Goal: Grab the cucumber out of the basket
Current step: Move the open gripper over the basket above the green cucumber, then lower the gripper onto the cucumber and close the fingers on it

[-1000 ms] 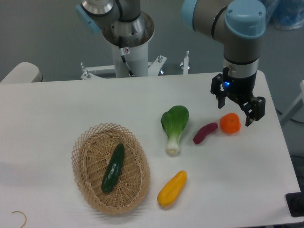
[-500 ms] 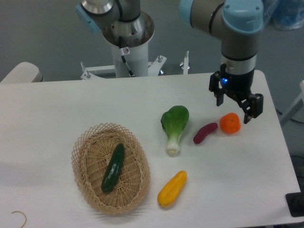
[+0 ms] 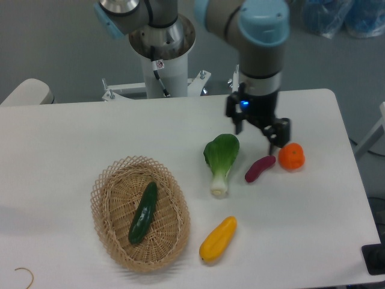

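As the arm swings leftward from its position half a second ago, when it hung over the orange fruit point(image 3: 292, 156), the gripper point(image 3: 257, 134) now hovers above the gap between the bok choy point(image 3: 220, 155) and the purple eggplant-like piece point(image 3: 259, 168). Its jaws stand spread apart and hold nothing. This shift carries the tool toward the target side of the table, but it remains well apart from the goal, so the task is judged to be in its approach phase with the grasp not yet begun.

The cucumber point(image 3: 143, 212) lies inside the wicker basket point(image 3: 106, 188), resting on the woven floor with its long axis running from about 1 o'clock to 7 o'clock. It has not moved. From the gripper, the basket sits toward 8 o'clock. A yellow vegetable point(image 3: 218, 238) lies on the table just beside the basket, at its 3 o'clock side. The orange fruit sits at 3 o'clock from the purple piece, near it.

The work surface is a plain white table point(image 3: 60, 138) with rounded corners. Behind it, at 12 o'clock, stands the arm's white pedestal point(image 3: 163, 72) against a grey wall. A thin loop of cord point(image 3: 24, 275) lies at the near left edge.
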`<state>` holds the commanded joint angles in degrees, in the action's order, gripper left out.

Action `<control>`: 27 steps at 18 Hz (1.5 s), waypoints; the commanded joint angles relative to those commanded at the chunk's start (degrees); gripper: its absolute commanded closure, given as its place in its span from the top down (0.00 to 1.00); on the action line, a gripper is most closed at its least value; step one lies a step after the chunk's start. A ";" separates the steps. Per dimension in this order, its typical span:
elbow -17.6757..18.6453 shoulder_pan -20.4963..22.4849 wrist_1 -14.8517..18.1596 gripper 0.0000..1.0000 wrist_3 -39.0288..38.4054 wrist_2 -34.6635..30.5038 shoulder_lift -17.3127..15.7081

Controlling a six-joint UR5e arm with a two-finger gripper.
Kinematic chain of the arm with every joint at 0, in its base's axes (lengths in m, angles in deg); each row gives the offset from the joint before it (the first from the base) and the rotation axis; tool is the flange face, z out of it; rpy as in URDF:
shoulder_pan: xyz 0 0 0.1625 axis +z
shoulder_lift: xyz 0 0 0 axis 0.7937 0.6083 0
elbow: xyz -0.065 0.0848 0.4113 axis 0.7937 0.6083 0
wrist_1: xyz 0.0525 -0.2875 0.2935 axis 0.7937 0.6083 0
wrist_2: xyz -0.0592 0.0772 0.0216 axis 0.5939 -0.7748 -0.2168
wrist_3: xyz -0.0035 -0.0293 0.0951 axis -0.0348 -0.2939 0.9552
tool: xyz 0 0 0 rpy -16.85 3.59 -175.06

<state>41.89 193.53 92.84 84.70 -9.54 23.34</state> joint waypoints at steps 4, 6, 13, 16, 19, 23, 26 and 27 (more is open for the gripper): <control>-0.62 -6.25 -3.24 1.00 -14.26 0.09 5.00; -0.35 -8.36 -5.01 1.00 -19.19 0.00 6.59; 2.55 -12.68 -11.86 1.00 -23.07 0.00 11.78; 2.55 -13.91 -13.53 1.00 -22.99 -0.09 14.33; 2.64 -14.43 -15.64 1.00 -22.99 -0.09 15.82; 2.99 -15.40 -17.93 1.00 -23.16 -0.44 17.41; 3.43 -15.84 -18.72 1.00 -23.16 -0.44 18.11; 3.43 -15.84 -18.98 1.00 -23.16 -0.44 18.37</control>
<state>45.31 177.69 73.85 61.54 -9.98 41.72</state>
